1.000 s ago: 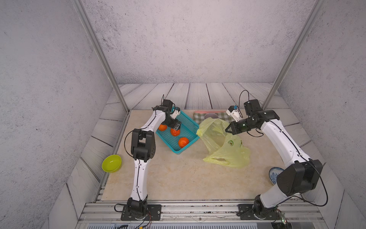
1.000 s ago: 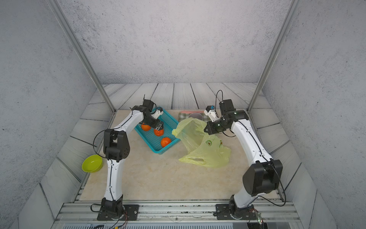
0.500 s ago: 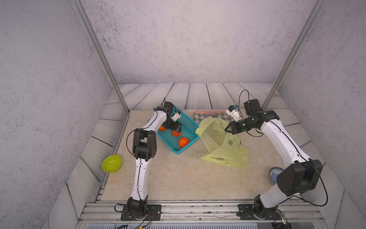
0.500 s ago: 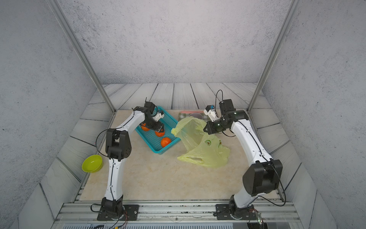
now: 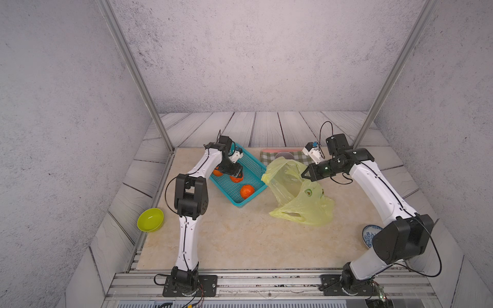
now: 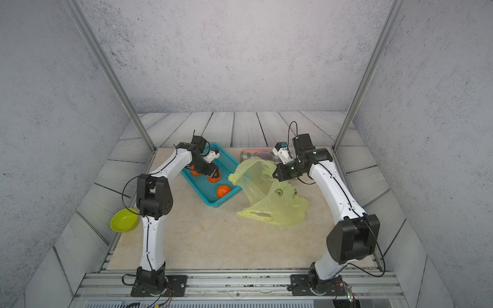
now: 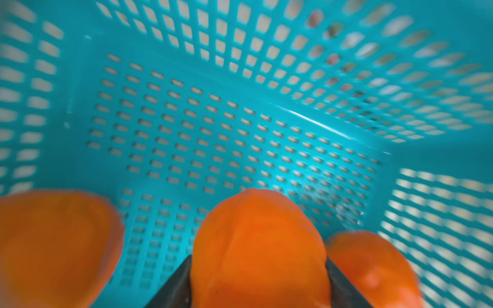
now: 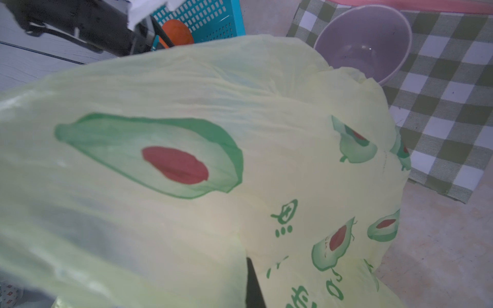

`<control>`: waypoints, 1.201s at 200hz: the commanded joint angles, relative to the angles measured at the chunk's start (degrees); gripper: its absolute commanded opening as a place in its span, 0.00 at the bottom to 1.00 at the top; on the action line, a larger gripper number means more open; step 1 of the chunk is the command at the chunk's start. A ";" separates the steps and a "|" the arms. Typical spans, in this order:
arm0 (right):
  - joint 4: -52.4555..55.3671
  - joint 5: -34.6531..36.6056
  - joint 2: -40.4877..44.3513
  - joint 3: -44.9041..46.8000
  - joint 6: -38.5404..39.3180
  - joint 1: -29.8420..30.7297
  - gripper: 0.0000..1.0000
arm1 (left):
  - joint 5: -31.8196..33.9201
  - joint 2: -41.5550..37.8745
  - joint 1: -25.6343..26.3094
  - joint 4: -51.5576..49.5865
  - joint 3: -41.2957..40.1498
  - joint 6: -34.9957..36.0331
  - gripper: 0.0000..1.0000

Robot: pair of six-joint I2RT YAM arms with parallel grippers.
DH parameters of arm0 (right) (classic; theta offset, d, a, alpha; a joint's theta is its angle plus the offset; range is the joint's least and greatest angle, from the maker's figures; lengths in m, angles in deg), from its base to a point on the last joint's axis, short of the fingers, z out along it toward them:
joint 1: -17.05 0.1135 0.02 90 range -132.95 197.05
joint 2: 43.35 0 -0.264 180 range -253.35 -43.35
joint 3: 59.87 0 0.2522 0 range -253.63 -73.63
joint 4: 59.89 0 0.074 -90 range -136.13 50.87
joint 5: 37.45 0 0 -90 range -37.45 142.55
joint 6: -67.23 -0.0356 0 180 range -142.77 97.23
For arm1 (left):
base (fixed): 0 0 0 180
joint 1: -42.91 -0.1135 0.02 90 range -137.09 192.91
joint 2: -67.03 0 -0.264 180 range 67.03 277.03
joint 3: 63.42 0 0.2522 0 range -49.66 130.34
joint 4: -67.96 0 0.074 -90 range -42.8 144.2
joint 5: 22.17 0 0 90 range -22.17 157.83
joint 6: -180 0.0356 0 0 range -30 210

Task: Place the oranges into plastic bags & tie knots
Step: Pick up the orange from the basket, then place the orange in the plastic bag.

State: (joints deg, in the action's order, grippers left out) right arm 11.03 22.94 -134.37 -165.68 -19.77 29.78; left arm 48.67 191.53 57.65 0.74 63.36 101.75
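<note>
Orange fruit (image 7: 258, 248) between left jaws | teal basket (image 7: 186, 120) | right jaws pinch bag (image 8: 266, 106)

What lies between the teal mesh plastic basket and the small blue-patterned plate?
The thin, crinkly yellow-green plastic bag lies there; a top view shows this.

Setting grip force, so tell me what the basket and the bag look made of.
Basket: apparently rigid moulded plastic, glossy teal; regular perforated grid, bright highlights. Bag: likely thin plastic film, translucent yellow-green; crinkled, slumping, printed with avocados.
</note>
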 commanded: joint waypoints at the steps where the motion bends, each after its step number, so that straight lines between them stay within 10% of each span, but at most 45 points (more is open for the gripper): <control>1: 0.71 1.83 -0.87 -0.05 -1.13 0.15 0.04 | -6.43 -15.19 -0.25 4.81 -5.10 0.75 0.37; 38: 2.44 2.34 -2.41 -1.72 -1.07 0.04 0.04 | -19.26 -34.77 2.96 13.89 -18.56 -1.93 0.32; 105: 7.66 -0.91 -7.94 -8.80 -0.22 0.05 0.05 | -25.38 -46.27 18.12 10.15 -19.66 2.61 0.33; 164: 10.57 -4.44 -9.32 -10.27 2.08 0.10 0.05 | -2.66 -34.78 33.60 8.47 -14.63 7.72 0.34; 240: 22.60 -13.90 -12.35 -16.18 10.34 -0.13 0.05 | 12.15 -30.60 30.86 27.52 -24.04 19.42 0.33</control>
State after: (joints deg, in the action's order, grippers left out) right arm 26.64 17.33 -144.45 -178.16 -13.41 29.73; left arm 55.29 162.73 88.89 17.57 44.41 112.98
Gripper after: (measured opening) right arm 0.052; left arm 0.662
